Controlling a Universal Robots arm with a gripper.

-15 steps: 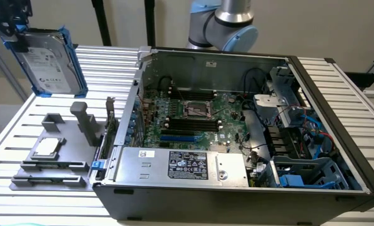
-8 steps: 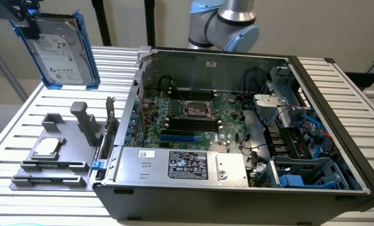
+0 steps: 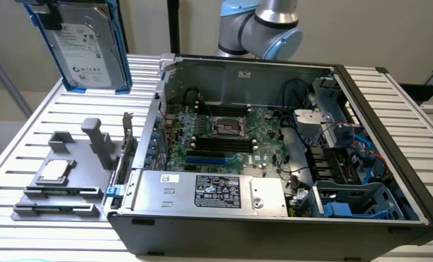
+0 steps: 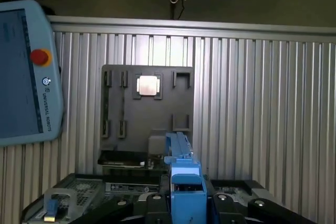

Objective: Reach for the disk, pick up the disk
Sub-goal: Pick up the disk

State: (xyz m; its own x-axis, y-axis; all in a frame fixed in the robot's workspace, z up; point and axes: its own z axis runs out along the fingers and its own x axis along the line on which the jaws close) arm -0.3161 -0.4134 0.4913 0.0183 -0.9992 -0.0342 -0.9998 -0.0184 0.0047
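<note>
Blue-railed disk [image 3: 85, 46]: hung in the air at the exterior view's left, standing on end, white label facing the room, clear of the surface.
Cut off: the disk's upper end ran out of the exterior view's frame, and so did whatever gripped it there.
Hard to make out: the blue caddies in the case's near corner at the exterior view's right were tangled with cables, so I could not count them.
Jaws: seen from the wrist, two black jaws pinched the disk's blue rail [image 4: 181, 166] from either side.
Arm [image 3: 264, 27]: one grey-and-blue joint stood behind the case, its upper part beyond the frame. The wrist looked straight down onto the surface.
Surface [image 3: 49, 114]: one, slatted aluminium.
Computer case [image 3: 275, 229]: one, lying open, motherboard exposed.
Grey fixture plate [image 3: 92, 158]: one, just beside the case at the exterior view's left.
Square chip [image 3: 54, 171]: one, seated on the plate.
Teach pendant [image 4: 26, 72]: one, partly in the wrist view, its red button showing.
Disk count: one.
</note>
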